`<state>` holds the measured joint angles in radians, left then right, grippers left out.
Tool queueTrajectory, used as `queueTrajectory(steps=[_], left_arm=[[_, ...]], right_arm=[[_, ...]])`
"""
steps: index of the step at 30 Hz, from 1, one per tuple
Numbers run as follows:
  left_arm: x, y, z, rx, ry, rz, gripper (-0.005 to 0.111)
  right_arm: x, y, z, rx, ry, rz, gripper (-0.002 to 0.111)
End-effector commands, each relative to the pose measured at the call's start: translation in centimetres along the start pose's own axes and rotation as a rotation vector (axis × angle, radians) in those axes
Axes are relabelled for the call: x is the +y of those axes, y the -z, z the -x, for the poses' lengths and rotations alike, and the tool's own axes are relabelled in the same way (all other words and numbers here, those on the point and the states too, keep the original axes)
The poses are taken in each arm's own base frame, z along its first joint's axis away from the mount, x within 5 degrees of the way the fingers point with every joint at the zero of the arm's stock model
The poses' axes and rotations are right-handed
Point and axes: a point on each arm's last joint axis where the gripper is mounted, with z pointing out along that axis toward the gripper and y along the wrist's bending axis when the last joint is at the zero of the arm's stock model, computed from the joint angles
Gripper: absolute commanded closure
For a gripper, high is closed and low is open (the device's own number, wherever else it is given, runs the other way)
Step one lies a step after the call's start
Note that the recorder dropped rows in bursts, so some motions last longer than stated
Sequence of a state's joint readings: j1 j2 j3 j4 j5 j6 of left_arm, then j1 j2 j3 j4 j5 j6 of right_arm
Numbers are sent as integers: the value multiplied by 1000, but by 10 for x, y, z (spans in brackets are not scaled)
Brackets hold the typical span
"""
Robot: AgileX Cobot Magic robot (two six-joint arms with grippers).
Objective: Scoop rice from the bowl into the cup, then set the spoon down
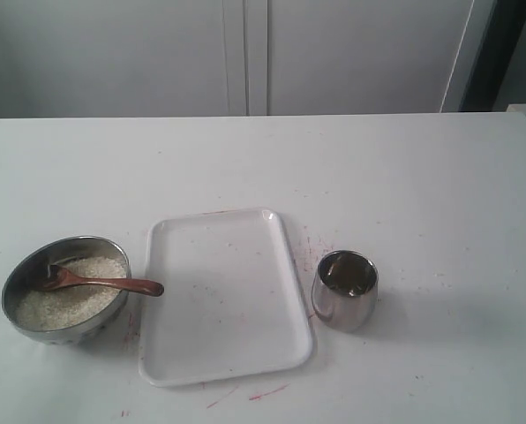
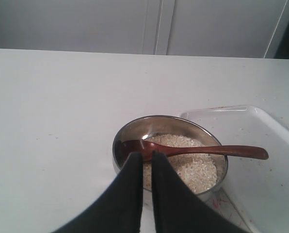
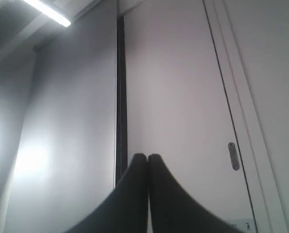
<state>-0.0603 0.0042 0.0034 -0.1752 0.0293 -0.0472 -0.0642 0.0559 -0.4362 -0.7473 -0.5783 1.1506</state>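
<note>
Spanning the scene: one white table (image 1: 439, 177), marked with faint pink smears, with pale cabinet doors (image 1: 245, 53) behind it.

Item 1. White rectangular tray (image 1: 223, 353), rounded corners, lying flat on the table; taken as landmark for all entries below.

Item 2. Bowl (image 1: 69, 334), wide, shiny steel, standing upright just beside the tray's left rim in the exterior view.

Item 3. Rice (image 1: 69, 305), white grains, filling the bowl partway; all left of the tray, inside the bowl.

Item 4. Spoon (image 1: 104, 283), reddish-brown wood. Its oval end rests on the rice at the side of the bowl away from the tray; the handle crosses the bowl's rim and points at the tray, its tip ending about at the tray's left edge.

Item 5. Cup (image 1: 342, 305), small steel tumbler, upright, just beside the tray's right rim. Whether it holds anything cannot be told.

Item 6. Left gripper (image 2: 147, 158), dark fingers drawn nearly together with only a slim gap, gripping nothing; poised level well short of the bowl, off the tray's left side.

Item 7. Right gripper (image 3: 147, 158), fingertips pressed together, empty; it faces a cabinet door, its place relative to the tray not determinable.
</note>
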Motion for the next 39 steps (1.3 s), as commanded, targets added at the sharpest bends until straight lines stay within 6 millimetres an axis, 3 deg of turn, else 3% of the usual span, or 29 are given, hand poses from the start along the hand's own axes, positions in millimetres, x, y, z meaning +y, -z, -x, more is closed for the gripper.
queueTrajectory(steps=[1,12,19,27,39], left_arm=[[0,0,2,-12,11,-5,92],[0,0,2,-12,11,-5,92],[0,0,2,-12,11,-5,92],[0,0,2,-12,11,-5,92],[0,0,2,-12,11,-5,92]], right_arm=[[3,-29,11,142,85,44,108],[-7,-97,19,473,58,124,108],[-12,-133,5,668,-160,271,108],[-25,-149,-31,860,-311,445,108],[-47,-158,-66,959,-421,448,108]])
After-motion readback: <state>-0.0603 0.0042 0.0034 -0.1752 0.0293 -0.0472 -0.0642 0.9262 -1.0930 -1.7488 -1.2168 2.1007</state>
